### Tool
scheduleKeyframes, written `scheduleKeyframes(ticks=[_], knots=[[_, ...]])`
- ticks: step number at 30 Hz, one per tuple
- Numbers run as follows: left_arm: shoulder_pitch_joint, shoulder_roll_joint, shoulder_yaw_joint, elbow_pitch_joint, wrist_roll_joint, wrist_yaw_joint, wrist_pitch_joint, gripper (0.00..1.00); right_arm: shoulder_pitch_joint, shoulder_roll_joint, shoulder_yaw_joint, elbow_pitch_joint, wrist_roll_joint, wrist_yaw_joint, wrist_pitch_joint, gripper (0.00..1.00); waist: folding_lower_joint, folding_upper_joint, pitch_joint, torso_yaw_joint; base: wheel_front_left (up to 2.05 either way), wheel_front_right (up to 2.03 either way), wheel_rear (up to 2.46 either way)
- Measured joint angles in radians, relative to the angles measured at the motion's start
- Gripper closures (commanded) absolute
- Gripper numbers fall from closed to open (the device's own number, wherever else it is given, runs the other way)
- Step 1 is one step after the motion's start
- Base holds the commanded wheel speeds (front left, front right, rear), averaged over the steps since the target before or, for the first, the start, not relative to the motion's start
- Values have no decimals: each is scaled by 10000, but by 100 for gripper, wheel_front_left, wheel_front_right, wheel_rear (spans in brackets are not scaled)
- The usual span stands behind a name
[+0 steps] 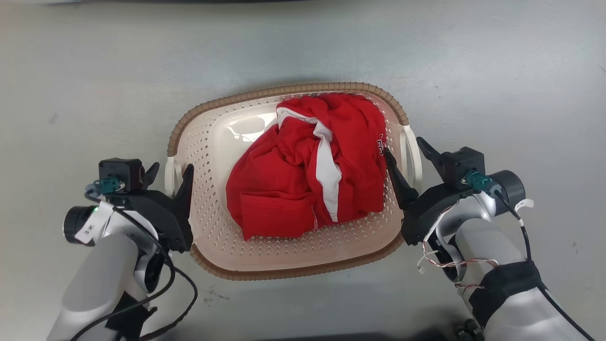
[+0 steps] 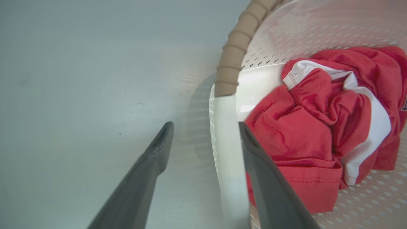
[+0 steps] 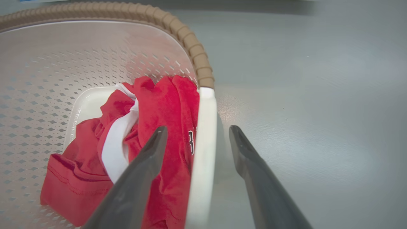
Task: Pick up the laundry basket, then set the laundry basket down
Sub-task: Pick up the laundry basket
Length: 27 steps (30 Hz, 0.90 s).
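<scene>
Fingers [image 2: 140, 181], left gripper [image 1: 171, 168], right gripper [image 1: 402, 147]: spread, straddling laundry basket [image 1: 303, 87] handles [image 2: 227, 143]. I'd close both evenly, lift level.

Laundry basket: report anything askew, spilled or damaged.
Nothing stands out. The laundry basket looks intact, the red-and-white garment lies bunched inside it, the left hand straddles the left handle and the right hand the right handle, both open.

laundry basket [image 1: 208, 156] centre frame on surface [image 1: 94, 71] | garment [image 1: 307, 175] in basket, toward its right wall | left tool [image 1: 172, 166] lower left, straddling left handle [image 1: 169, 176], one finger inside basket | right tool [image 1: 402, 145] lower right, straddling right handle [image 1: 413, 154] likewise
</scene>
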<state>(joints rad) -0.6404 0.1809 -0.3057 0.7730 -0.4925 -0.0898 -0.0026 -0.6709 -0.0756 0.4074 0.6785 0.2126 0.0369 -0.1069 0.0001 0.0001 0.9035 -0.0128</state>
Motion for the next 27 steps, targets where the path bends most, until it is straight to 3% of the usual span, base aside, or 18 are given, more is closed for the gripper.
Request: scheduleKeyframes(ticks=[1, 2, 3, 4, 27], knots=[[-85, -27, -4, 88, -10, -33, -2, 0, -71, 8, 12, 105, 21, 46, 6, 0, 0, 0, 17, 9, 0, 0, 0], [-166, -58, -4, 178, -25, -81, -6, 21, -133, 12, 27, 198, 81, 75, 13, 2, 0, 0, 31, 18, 0, 0, 0], [-251, -94, -8, 272, -56, -82, -8, 62, -186, 15, 35, 290, 125, 81, 15, 33, 0, 0, 44, 27, 0, 0, 0], [-333, -125, -10, 351, -73, -88, -10, 100, -230, 23, 38, 389, 219, 127, 48, 100, 0, 0, 56, 37, 0, 0, 0], [-1195, -711, -430, 2113, -571, -336, -339, 100, -954, 151, 50, 2182, 965, 510, 136, 100, 1, -2, -317, 186, 0, 0, 0]])
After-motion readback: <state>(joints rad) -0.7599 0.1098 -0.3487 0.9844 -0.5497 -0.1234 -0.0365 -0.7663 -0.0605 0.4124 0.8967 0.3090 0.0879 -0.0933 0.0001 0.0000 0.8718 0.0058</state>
